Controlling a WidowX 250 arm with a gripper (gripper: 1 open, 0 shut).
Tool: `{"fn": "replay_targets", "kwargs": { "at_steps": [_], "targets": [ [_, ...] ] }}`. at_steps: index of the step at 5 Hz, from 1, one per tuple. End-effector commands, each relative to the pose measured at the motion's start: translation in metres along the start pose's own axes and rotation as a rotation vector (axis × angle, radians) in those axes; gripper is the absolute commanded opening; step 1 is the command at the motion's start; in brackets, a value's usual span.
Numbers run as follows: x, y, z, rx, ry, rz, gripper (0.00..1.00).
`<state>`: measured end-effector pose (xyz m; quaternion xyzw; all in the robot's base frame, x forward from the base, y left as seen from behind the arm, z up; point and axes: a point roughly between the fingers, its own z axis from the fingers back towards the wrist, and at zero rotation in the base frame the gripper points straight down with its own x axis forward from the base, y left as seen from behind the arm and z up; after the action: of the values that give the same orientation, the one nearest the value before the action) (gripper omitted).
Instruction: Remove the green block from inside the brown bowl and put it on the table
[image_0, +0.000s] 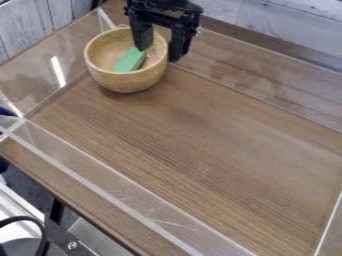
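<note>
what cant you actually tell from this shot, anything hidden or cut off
- Gripper: the arm above it is cut off by the top edge of the camera view.
- Green block: its far end is covered by a gripper finger; whether the finger touches it cannot be told.
- Brown bowl: its far rim is partly hidden behind the gripper.
- Table: its right side runs past the picture's edge.

The table (201, 140), a broad brown wood-grain top edged by a low clear acrylic rim (94, 185), carries directly on its surface only the brown bowl (123, 72), which sits toward its eleven o'clock corner.
</note>
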<state>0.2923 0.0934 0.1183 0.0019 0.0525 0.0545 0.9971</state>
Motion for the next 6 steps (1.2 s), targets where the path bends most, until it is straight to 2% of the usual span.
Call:
{"fn": "replay_targets", "kwargs": {
  "at_steps": [1,3,6],
  "targets": [
    [0.01,0.021,0.015,0.018,-0.071,0.035,1.0],
    [0.026,0.049,0.001,0.026,-0.061,0.094,1.0],
    [0.048,0.07,-0.018,0.032,-0.048,0.143,1.0]
  ]
}}
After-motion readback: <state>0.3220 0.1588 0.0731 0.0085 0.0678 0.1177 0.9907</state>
